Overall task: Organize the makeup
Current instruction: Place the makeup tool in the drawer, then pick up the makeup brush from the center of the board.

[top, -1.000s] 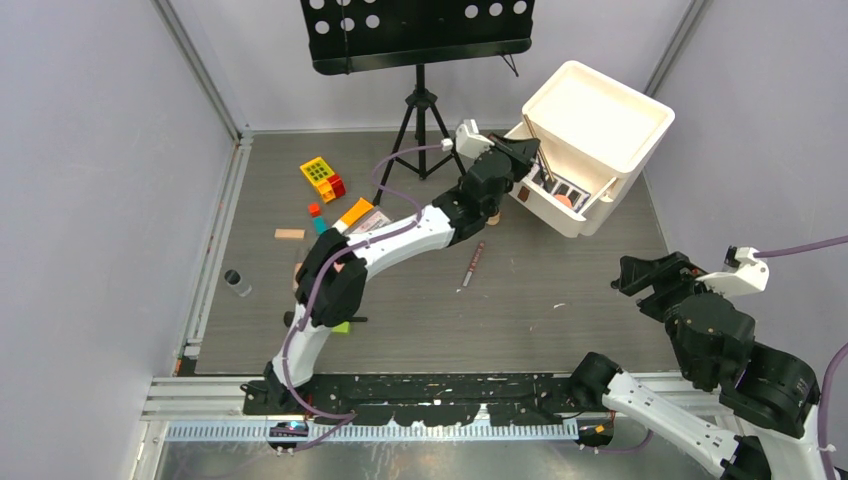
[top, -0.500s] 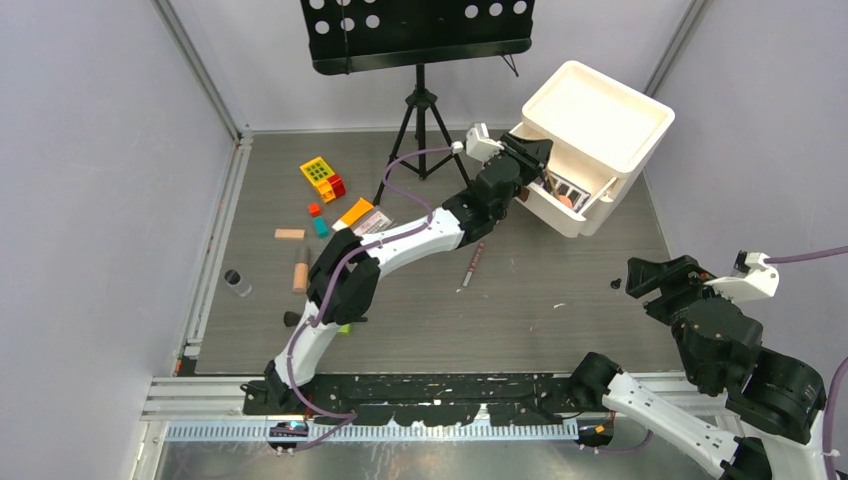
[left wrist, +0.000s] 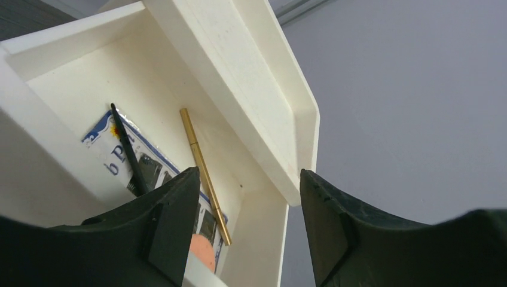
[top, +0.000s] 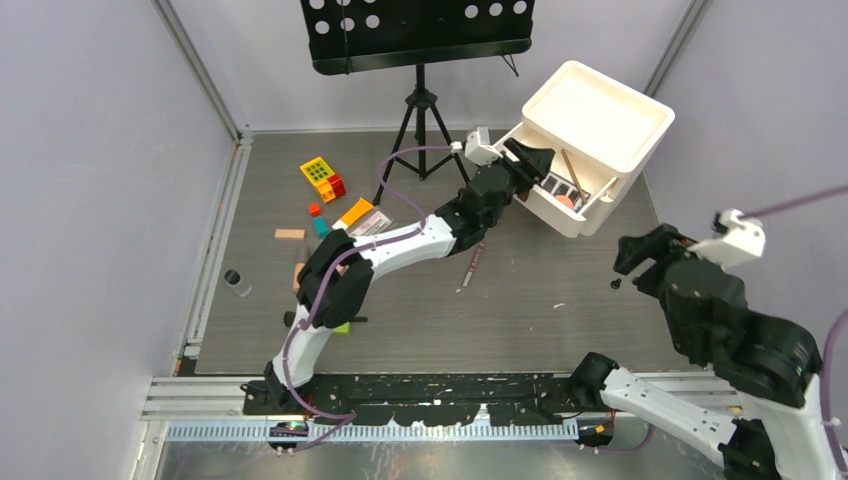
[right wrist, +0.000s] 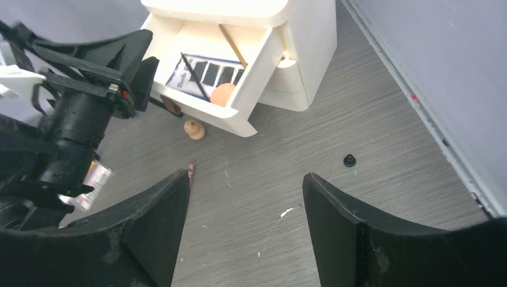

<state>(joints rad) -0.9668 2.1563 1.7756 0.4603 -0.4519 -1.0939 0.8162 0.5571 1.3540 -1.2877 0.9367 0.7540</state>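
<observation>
My left gripper (top: 528,162) hangs open over the pulled-out drawer (top: 560,205) of the white box. In the left wrist view its jaws (left wrist: 248,173) stand apart with nothing between them. In the drawer lie a gold pencil (left wrist: 198,152), a black pencil (left wrist: 125,149), the white palette with dark squares (left wrist: 149,170) and a pink compact (left wrist: 204,257). A red pencil (top: 472,264) lies on the table below the left arm. My right gripper (top: 640,262) hovers open over bare table at the right, empty (right wrist: 246,176).
A small black cap (right wrist: 349,160) lies near the right wall. A tan knob-like piece (right wrist: 194,129) sits in front of the drawer. Toy blocks (top: 322,178), a flat sachet (top: 372,222) and a clear bottle (top: 237,283) lie at the left. A music stand tripod (top: 420,110) stands at the back.
My left gripper has opened and the gold pencil it held upright now lies in the drawer. The right arm has swung up and a little left.
</observation>
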